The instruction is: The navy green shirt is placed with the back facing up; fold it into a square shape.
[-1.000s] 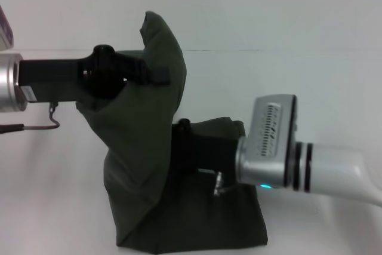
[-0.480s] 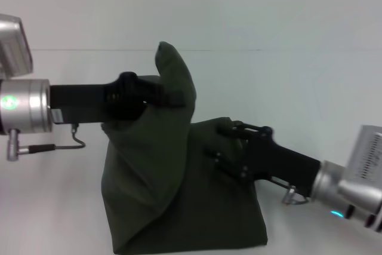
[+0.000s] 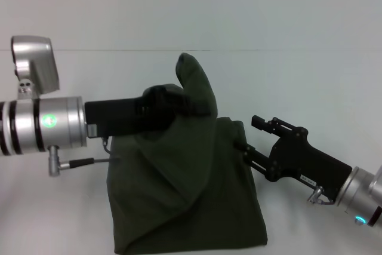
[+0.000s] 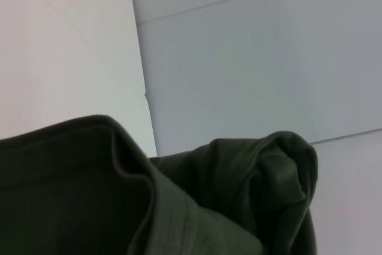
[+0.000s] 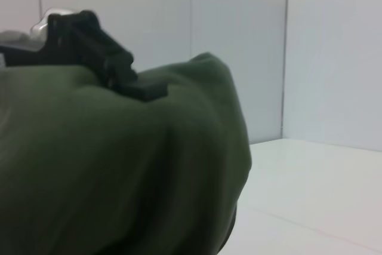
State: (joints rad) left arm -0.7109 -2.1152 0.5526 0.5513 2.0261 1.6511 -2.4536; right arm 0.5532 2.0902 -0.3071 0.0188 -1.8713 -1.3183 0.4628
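The shirt (image 3: 185, 207) lies folded on the white worktop (image 3: 54, 219) at lower centre of the head view, with one flap pulled up into a peak at frame centre. The left gripper (image 3: 200, 108) reaches in from the left, its fingers clamped on that raised flap. The right gripper (image 3: 248, 147) sits at the shirt's right edge, fingers apart and holding nothing.
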